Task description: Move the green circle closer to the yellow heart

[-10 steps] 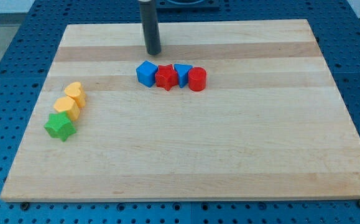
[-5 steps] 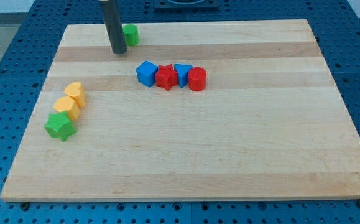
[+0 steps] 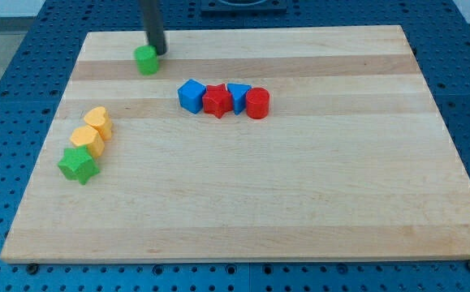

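Note:
The green circle [image 3: 146,59] sits near the board's top edge, left of centre. My tip [image 3: 157,51] touches its upper right side. The yellow heart [image 3: 97,120] lies at the view's left, well below and left of the green circle. The rod rises out of the view's top.
A yellow hexagon-like block [image 3: 87,139] and a green star [image 3: 78,165] lie just below the heart in a slanted row. A blue cube [image 3: 191,95], red star [image 3: 217,100], blue triangle [image 3: 239,95] and red cylinder [image 3: 257,104] form a row at centre top. The wooden board [image 3: 299,203] rests on a blue pegboard.
My tip swept left, then came round to the green circle's upper right. The green circle has moved down and left from the top edge.

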You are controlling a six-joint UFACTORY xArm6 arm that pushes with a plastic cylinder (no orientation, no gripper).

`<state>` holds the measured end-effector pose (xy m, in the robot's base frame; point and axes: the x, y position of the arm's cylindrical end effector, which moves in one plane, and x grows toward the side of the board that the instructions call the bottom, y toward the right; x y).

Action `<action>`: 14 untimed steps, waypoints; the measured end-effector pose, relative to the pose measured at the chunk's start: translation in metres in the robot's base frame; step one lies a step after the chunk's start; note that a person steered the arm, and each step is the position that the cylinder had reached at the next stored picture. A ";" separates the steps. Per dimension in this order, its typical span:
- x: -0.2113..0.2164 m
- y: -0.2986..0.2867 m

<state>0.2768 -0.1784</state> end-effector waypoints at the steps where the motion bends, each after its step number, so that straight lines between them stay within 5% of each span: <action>1: 0.035 -0.021; 4: 0.027 -0.063; 5: 0.053 -0.064; 8: 0.033 -0.005; 11: 0.055 -0.037; 13: 0.032 -0.048; 14: 0.060 -0.048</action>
